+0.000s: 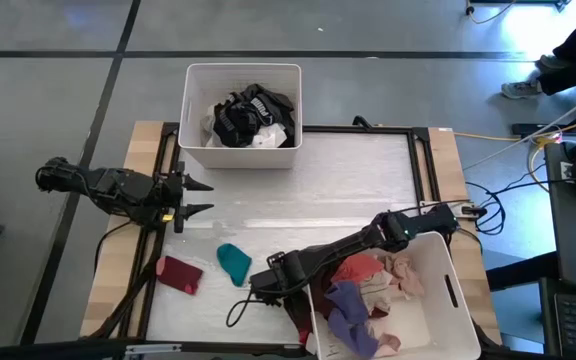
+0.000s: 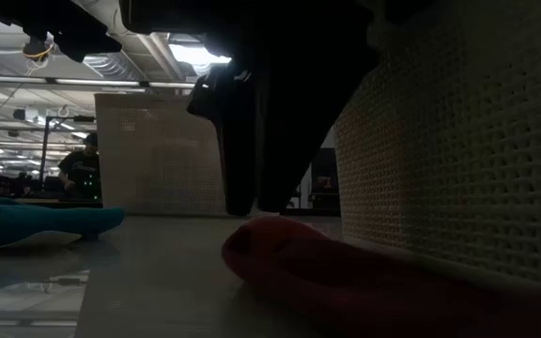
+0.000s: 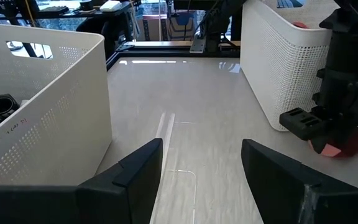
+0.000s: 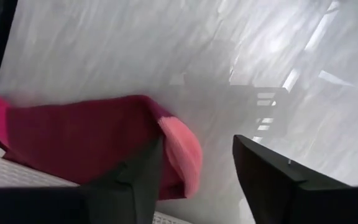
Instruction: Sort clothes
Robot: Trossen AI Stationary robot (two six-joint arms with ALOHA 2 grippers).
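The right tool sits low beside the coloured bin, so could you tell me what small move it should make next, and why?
Probably lower slightly and close on the dark red fabric garment. The right tool hangs open over its pink edge beside the white perforated plastic bin, and nothing is gripped yet.

high: overhead, downward | low: tabletop-level | wrists: close, tabletop

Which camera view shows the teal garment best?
The high view: the teal garment lies in full sight from above, with its whole outline clear. The low view catches it only edge-on and dim, at the far left. Neither wrist view shows it.
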